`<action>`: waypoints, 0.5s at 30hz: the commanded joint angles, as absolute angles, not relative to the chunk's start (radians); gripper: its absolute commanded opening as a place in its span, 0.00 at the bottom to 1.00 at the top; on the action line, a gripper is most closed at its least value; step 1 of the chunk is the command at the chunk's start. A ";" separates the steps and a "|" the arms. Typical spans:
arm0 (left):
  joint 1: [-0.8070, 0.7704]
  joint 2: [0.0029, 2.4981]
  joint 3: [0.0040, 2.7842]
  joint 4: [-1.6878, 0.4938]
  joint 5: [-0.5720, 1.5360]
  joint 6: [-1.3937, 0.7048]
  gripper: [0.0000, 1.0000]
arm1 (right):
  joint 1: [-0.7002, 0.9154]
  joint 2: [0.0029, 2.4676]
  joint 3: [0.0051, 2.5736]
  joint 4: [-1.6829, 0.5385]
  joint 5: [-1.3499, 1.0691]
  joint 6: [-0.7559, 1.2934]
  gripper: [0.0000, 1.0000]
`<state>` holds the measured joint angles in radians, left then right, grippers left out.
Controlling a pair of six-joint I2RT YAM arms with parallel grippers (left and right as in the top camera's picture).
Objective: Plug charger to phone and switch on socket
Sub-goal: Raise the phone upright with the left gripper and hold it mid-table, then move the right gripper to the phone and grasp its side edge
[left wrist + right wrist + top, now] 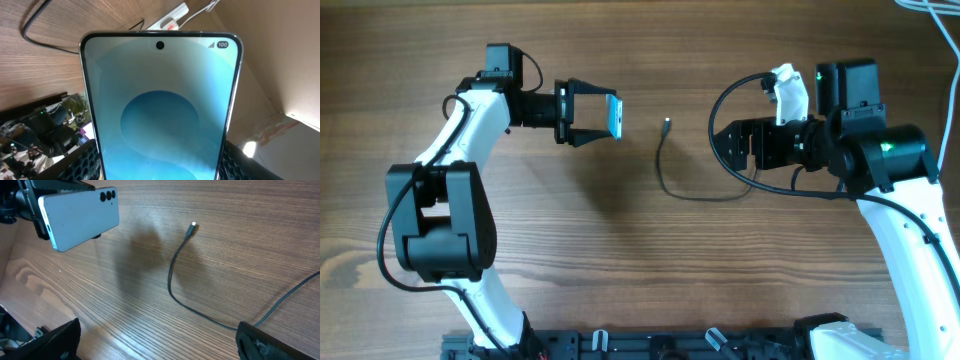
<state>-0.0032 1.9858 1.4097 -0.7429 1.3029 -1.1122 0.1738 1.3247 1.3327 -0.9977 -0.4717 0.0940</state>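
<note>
Clamping the phone (616,113), left claw (610,115) hovers near charger (170,277).

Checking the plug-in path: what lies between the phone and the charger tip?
Only bare table, partly shadowed. The phone and the charger tip are apart, which shows clearest in the right wrist view.

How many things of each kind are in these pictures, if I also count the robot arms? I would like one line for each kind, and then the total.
phone: 1
charging cable: 1
power strip: 1
robot arms: 2
Total: 5
</note>
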 commanded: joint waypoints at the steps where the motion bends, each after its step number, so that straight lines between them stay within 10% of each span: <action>1: 0.002 1.956 1.435 -0.739 1.315 -1.104 0.55 | 0.176 1.334 1.348 -0.995 -0.488 0.110 1.00; 15: 0.002 1.956 1.435 -0.732 1.137 -1.104 0.54 | 0.177 1.341 1.348 -0.982 -0.489 0.143 1.00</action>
<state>-0.0032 1.9858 1.4097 -0.7353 1.2133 -1.1122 0.1738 1.3247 1.3327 -0.9932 -0.4717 0.1169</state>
